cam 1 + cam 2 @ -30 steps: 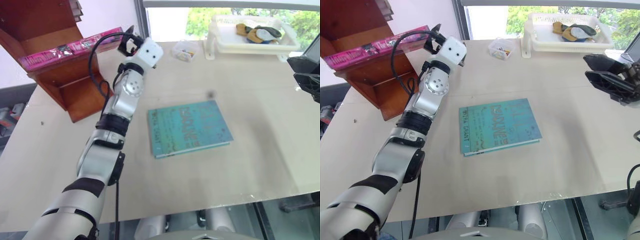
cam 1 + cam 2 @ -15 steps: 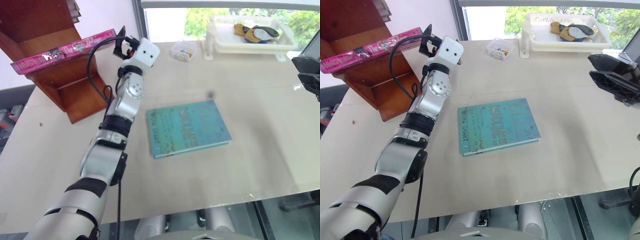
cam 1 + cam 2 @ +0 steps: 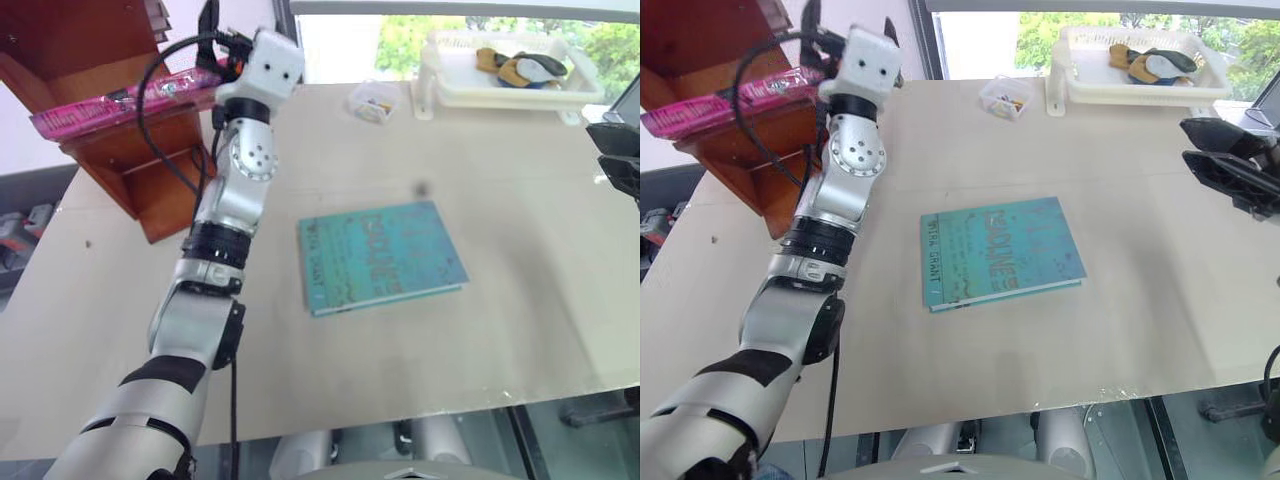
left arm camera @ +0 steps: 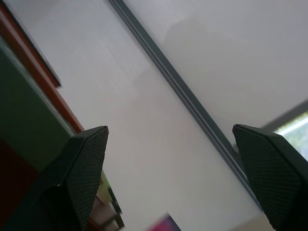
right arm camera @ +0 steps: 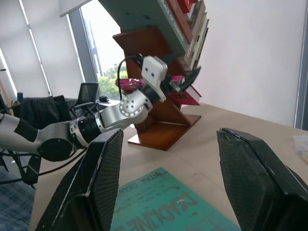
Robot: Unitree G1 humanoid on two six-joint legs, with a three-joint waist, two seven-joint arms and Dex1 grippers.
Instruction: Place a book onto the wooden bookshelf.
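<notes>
Head views: pink book [image 3: 110, 103] flat on bookshelf [image 3: 120, 160] ledge. Left gripper [image 3: 845, 22] raised beside shelf, wide open, empty. Teal book [image 3: 382, 256] mid-table [image 3: 520, 200].
Left wrist: fingers [image 4: 72, 185] spread, nothing between.
Right wrist: right gripper [image 5: 168, 192] fingers apart, empty, above teal book.

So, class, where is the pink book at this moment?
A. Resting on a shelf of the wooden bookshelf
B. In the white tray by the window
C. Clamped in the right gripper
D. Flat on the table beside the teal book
A: the pink book lies on a shelf of the wooden bookshelf, with the open left gripper holding nothing.
</notes>
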